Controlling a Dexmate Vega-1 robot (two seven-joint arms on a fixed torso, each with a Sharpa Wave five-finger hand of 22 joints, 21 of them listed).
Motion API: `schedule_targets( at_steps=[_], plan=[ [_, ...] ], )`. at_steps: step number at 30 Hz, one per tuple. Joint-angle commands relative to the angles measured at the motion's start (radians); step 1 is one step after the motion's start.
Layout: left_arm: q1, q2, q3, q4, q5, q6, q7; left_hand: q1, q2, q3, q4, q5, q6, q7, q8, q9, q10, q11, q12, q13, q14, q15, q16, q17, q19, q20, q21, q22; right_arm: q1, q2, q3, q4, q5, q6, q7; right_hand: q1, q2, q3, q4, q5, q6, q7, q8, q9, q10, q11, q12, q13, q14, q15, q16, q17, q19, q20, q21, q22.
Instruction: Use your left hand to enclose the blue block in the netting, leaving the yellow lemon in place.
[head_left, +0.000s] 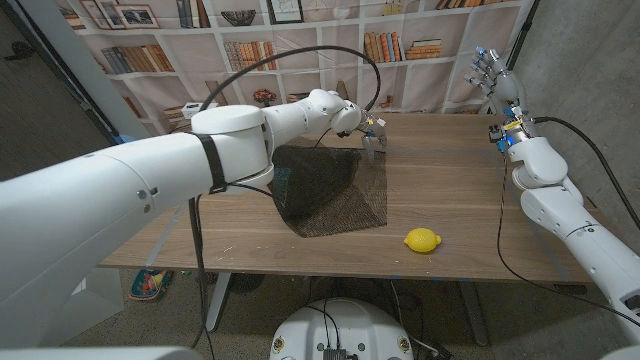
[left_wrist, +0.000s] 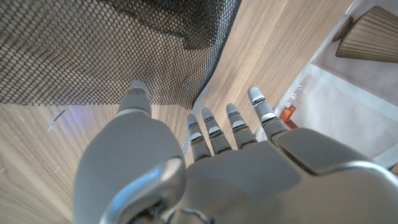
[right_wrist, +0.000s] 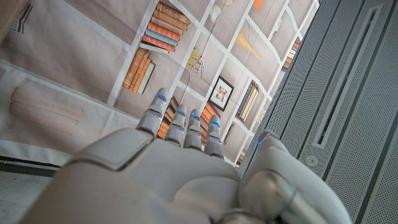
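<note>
- In the left wrist view the left hand (left_wrist: 205, 168) has its fingers (left_wrist: 214, 134) extended and a little apart, reaching out over the wood; nothing is held between them.
- The thumb (left_wrist: 134, 102) lies against the edge of the black netting (left_wrist: 93, 50); whether it presses or merely touches the mesh cannot be told.
- In the head view the left hand (head_left: 372, 128) sits at upper centre of the frame, at the far corner of the netting (head_left: 330, 185), low over the tabletop (head_left: 450, 180).
- The netting drapes in a dark, raised mound from centre frame down toward lower centre, its near edge lying flat on the wood.
- A small patch of blue, the blue block (head_left: 283, 180), shows through the mesh at the mound's left side, under the left arm; its outline is not clear.
- The yellow lemon (head_left: 423, 240) lies in the lower centre-right of the head view, near the tabletop's front edge, apart from the netting's near corner with bare wood between them.
- The right hand (head_left: 492, 75) is raised in the upper right of the head view, beyond the tabletop's far right corner, fingers (right_wrist: 186, 124) straight, close together and holding nothing.
- Bare wood spreads across the right half of the tabletop, between the netting and the right arm.
- A bookshelf backdrop (head_left: 300, 40) runs along the top of the frame behind the far edge.
</note>
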Motion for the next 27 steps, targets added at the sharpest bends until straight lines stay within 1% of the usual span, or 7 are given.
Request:
schedule_targets(
  at_steps=[1, 11, 17, 22, 23, 26, 27],
  plan=[
    [0.039, -0.052, 0.069, 0.059, -0.016, 0.107, 0.073, 0.009, 0.012, -0.001, -0.003, 0.008, 0.006, 0.007, -0.001, 0.003, 0.010, 0.003, 0.006, 0.003, 0.009, -0.025, 0.006, 0.003, 0.008, 0.004, -0.008, 0.003, 0.004, 0.001, -0.006, -0.001, -0.009, -0.012, -0.011, -0.004, 0.001, 0.004, 0.000, -0.005, 0.007, -0.003, 0.003, 0.004, 0.008, 0.000, 0.002, 0.004, 0.011, 0.001, 0.000, 0.004, 0.003, -0.008, 0.005, 0.002],
    [0.059, -0.026, 0.089, 0.005, -0.064, 0.148, 0.055, 0.016, 0.023, 0.003, -0.004, 0.014, 0.031, 0.010, 0.006, 0.003, 0.044, -0.003, 0.018, 0.002, 0.026, -0.034, 0.012, 0.003, 0.017, 0.001, -0.011, 0.003, -0.008, -0.004, -0.003, -0.016, -0.018, -0.022, -0.029, -0.004, 0.001, 0.004, 0.000, -0.005, 0.007, -0.004, 0.003, 0.004, 0.009, -0.001, 0.002, 0.004, 0.011, 0.001, 0.000, 0.004, 0.003, -0.007, 0.005, 0.002],
    [0.067, -0.021, 0.087, -0.003, -0.087, 0.150, 0.047, 0.032, 0.060, 0.020, -0.004, 0.020, 0.059, 0.024, 0.011, 0.002, 0.085, -0.001, 0.028, -0.002, 0.056, -0.054, 0.021, 0.003, 0.026, -0.001, -0.015, 0.004, -0.002, -0.003, -0.007, -0.014, -0.027, -0.027, -0.035, -0.004, 0.002, 0.004, -0.001, -0.005, 0.007, -0.003, 0.003, 0.004, 0.009, -0.002, 0.002, 0.004, 0.012, 0.002, 0.000, 0.004, 0.003, -0.007, 0.005, 0.002],
    [0.076, -0.030, 0.086, 0.026, -0.093, 0.132, 0.079, 0.058, 0.074, 0.033, -0.021, 0.014, 0.169, 0.041, 0.039, 0.001, 0.198, -0.015, 0.059, -0.008, 0.148, -0.110, 0.042, -0.005, 0.061, -0.008, -0.017, 0.005, 0.005, -0.002, -0.013, -0.008, -0.028, -0.035, -0.034, -0.004, 0.002, 0.005, -0.001, -0.005, 0.006, -0.003, 0.003, 0.004, 0.009, -0.002, 0.002, 0.004, 0.012, 0.001, 0.000, 0.004, 0.003, -0.006, 0.005, 0.002],
    [0.077, -0.034, 0.088, 0.035, -0.092, 0.127, 0.087, 0.066, 0.082, 0.039, -0.024, 0.010, 0.219, 0.039, 0.052, 0.002, 0.244, -0.024, 0.072, -0.006, 0.182, -0.125, 0.049, -0.006, 0.069, -0.009, -0.019, 0.005, 0.007, -0.001, -0.014, -0.006, -0.027, -0.036, -0.032, -0.004, 0.002, 0.005, -0.001, -0.005, 0.006, -0.003, 0.003, 0.004, 0.009, -0.001, 0.002, 0.004, 0.013, 0.001, 0.001, 0.004, 0.003, -0.006, 0.005, 0.002],
    [0.081, -0.035, 0.090, 0.055, -0.086, 0.090, 0.118, 0.089, 0.098, 0.054, -0.035, -0.001, 0.320, 0.039, 0.077, 0.004, 0.348, -0.029, 0.099, 0.002, 0.281, -0.168, 0.074, -0.002, 0.111, -0.034, -0.014, 0.007, 0.008, -0.001, -0.016, -0.005, -0.031, -0.039, -0.036, -0.004, 0.002, 0.005, -0.001, -0.005, 0.006, -0.004, 0.003, 0.004, 0.009, -0.001, 0.002, 0.004, 0.013, 0.001, 0.001, 0.004, 0.003, -0.007, 0.005, 0.002],
    [0.082, -0.031, 0.088, 0.054, -0.086, 0.075, 0.125, 0.096, 0.103, 0.059, -0.037, -0.004, 0.342, 0.038, 0.082, 0.004, 0.372, -0.029, 0.105, 0.004, 0.312, -0.172, 0.084, 0.002, 0.128, -0.041, -0.010, 0.007, 0.008, 0.000, -0.016, -0.004, -0.032, -0.039, -0.038, -0.004, 0.002, 0.005, -0.001, -0.005, 0.006, -0.003, 0.003, 0.004, 0.009, -0.001, 0.002, 0.004, 0.014, 0.001, 0.001, 0.004, 0.003, -0.007, 0.005, 0.002]
  ],
)
